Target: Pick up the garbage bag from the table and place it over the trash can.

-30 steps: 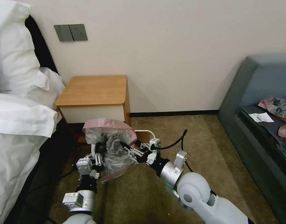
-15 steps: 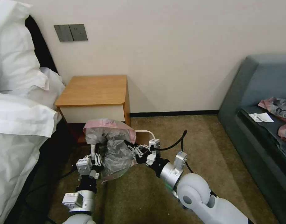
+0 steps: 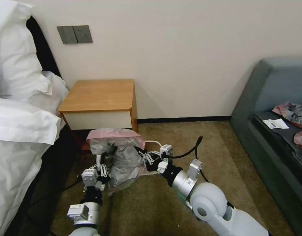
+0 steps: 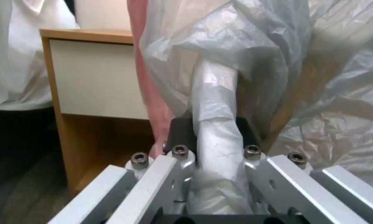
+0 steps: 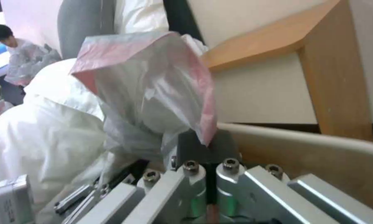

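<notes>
Bag held over bin, both hands engaged.
Left hand (image 3: 99,161) clamps a fold of the bag (image 3: 119,154); right hand (image 3: 140,152) pinches its pink rim. The bag drapes the bin (image 5: 302,146) on the carpet, before the nightstand (image 3: 98,95).

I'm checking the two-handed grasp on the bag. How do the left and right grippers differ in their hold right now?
The left gripper reaches up from below into the garbage bag's left side, clamping a twisted grey fold; the right gripper comes in sideways from the right, pinching the pink rim band beside the trash can. Both are shut on plastic, in front of the table.
</notes>
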Available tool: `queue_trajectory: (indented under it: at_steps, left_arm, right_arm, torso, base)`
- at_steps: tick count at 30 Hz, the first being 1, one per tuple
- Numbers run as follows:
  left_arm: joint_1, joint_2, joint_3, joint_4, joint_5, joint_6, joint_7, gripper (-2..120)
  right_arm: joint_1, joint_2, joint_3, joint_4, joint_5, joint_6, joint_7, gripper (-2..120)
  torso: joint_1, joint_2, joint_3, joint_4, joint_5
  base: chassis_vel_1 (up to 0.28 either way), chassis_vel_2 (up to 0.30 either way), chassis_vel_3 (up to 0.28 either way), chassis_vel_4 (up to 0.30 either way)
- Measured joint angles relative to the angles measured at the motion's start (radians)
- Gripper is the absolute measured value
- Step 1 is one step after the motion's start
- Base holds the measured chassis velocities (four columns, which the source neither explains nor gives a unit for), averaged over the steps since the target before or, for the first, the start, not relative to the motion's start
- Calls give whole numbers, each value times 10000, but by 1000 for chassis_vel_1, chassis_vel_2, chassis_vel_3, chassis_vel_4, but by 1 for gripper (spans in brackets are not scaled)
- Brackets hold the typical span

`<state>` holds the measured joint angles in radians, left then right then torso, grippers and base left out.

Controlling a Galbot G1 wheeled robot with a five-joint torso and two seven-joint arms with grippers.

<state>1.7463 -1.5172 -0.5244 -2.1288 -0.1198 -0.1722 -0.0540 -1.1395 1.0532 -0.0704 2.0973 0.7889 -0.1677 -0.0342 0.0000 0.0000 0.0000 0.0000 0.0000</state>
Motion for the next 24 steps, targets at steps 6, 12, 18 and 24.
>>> queue_trajectory:
  at_steps: [6, 12, 18, 24]
  left_arm:
    - [60, 5, -5, 11, 22, -67, -3, 8]
    - [94, 74, -130, 12, -16, -112, -28, 8]
    - [84, 107, -177, -80, -75, -113, -33, 8]
    - [95, 115, -177, -189, -116, -113, -35, 8]
  right_arm:
    - [98, -107, 230, 10, 1, 27, -14, 0]
    - [-66, -421, 647, 51, -22, 122, -134, 0]
    - [-303, -597, 1045, 77, -87, 207, -262, 0]
    - [-522, -768, 1337, 88, -168, 291, -354, 0]
  torso:
    - [0, -1, 0, 0, 0]
    - [0, 0, 0, 0, 0]
    - [0, 0, 0, -1, 1]
    - [0, 0, 0, 0, 0]
  base:
    - [0, 0, 0, 0]
    - [0, 0, 0, 0]
    - [0, 0, 0, 0]
    - [0, 0, 0, 0]
